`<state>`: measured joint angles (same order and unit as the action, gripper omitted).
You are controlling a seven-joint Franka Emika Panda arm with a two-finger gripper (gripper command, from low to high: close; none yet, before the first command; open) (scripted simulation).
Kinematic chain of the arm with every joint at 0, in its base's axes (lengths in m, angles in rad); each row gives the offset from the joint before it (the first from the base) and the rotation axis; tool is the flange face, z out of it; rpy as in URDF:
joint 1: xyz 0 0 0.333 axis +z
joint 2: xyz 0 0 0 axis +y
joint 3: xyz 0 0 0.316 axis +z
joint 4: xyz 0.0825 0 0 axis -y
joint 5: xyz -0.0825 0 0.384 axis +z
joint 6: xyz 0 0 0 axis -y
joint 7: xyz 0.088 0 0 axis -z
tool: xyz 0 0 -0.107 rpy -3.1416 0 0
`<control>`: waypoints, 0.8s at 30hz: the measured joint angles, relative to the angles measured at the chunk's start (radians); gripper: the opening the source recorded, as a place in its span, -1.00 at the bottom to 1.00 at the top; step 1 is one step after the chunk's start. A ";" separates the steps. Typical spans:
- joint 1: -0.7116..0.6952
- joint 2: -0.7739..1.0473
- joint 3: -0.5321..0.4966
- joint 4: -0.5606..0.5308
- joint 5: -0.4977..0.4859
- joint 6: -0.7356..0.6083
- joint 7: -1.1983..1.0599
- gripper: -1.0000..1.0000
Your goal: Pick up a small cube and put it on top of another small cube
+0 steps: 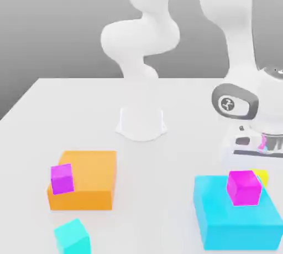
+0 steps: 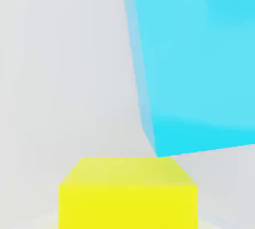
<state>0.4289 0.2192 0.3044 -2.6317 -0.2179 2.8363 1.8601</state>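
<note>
**Grasp made, lift is next**

I judge the pick is at its closing stage: my pincer (image 2: 127, 219) is narrowed on the yellow cube (image 1: 261, 176), behind the cyan block (image 1: 235, 208) that carries a magenta cube (image 1: 244, 187). Next I should raise it straight up, clearing that block's edge, before lining up over another small cube.

I record: cube (image 2: 128, 205) plain yellow; larger blocks plain orange (image 1: 88, 171) and cyan (image 1: 235, 214); small cubes magenta (image 1: 244, 187), purple (image 1: 62, 179), cyan (image 1: 73, 238).
</note>
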 joint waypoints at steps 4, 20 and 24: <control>-0.036 -0.077 0.036 0.002 0.122 -0.067 -0.062 -1.00; -0.135 -0.237 0.005 0.089 0.294 -0.282 -0.020 -1.00; -0.159 -0.267 -0.007 0.111 0.291 -0.335 0.024 -1.00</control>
<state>0.2700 -0.0475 0.2976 -2.5211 0.0730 2.5014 1.8838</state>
